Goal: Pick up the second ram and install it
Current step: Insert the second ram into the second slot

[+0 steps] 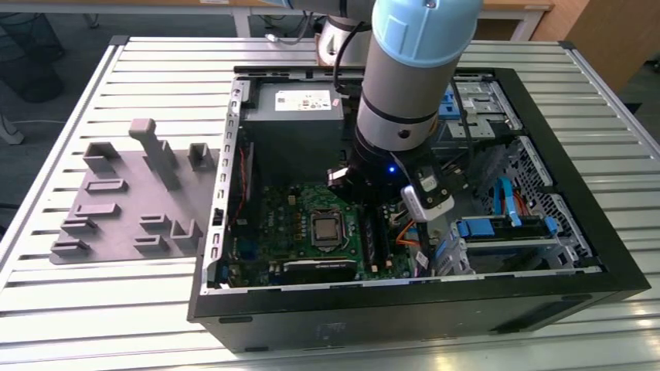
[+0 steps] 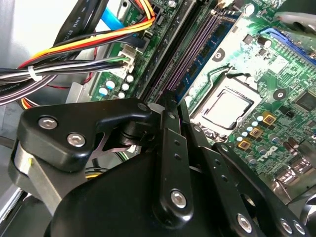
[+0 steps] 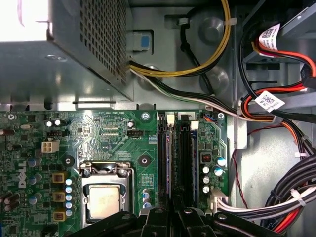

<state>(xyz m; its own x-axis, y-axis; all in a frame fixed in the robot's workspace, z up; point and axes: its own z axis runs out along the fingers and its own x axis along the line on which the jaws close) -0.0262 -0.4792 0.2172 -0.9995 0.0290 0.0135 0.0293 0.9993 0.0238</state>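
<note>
You see the memory stick (image 3: 170, 158) edge-on in the first wrist view, a thin pale-purple strip. It stands upright along the dark slots beside the processor socket, one end pinched in the hand (image 3: 173, 211).

Even daylight falls on the slatted table (image 1: 124, 309) in the exterior view, while the case (image 1: 577, 232) interior sits in shadow. In the first wrist view, glare whitens the power supply (image 3: 29, 19). In the second wrist view, the near gripper (image 2: 168, 106) linkage is soft and dark.
</note>
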